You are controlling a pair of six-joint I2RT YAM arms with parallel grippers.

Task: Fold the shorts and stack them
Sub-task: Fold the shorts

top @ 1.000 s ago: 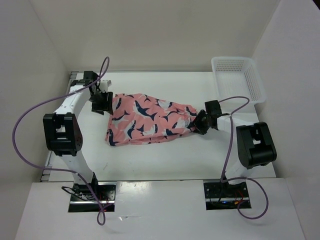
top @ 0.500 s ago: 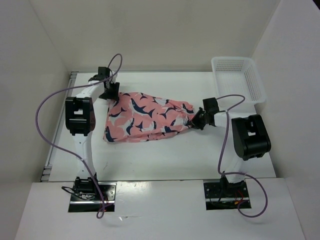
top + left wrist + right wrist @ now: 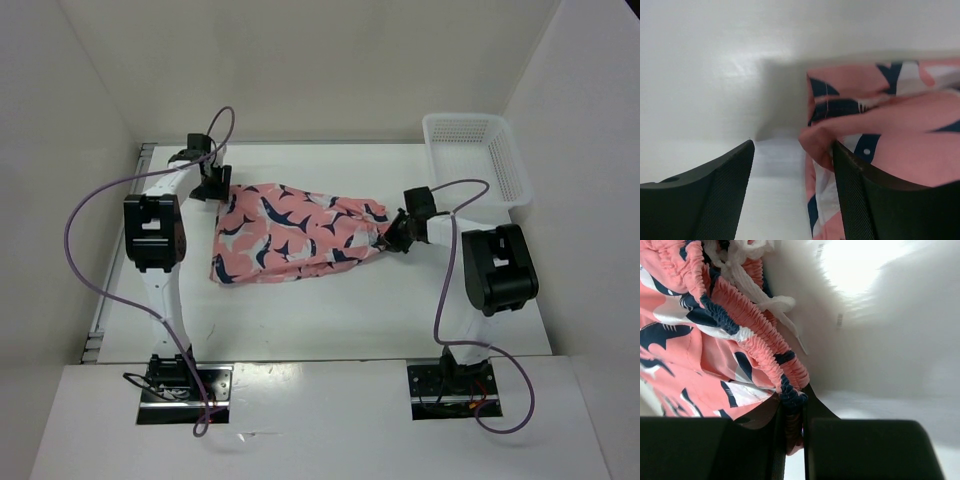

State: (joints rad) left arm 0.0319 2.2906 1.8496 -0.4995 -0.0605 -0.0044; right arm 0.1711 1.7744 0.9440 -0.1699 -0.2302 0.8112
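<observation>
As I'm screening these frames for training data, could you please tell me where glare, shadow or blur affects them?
Top external: evenly lit and sharp, only faint shadows by the shorts. Left wrist: glare patch on the table, grey shadow beside the fabric edge, left fingers blurred. Right wrist: table blown out at upper right, waistband crisp, right fingers soft.

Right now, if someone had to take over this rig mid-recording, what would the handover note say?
Left gripper: open at the far-left corner of the shorts, gripping nothing.
Right gripper: shut on the elastic waistband at the shorts' right end.
Shorts: lying rumpled on the table between the two arms. The white mesh basket sits at the far right corner, apart from them.
Done: one end is gripped.
Left: close the left gripper on its corner, fold the shorts, stack them.
</observation>
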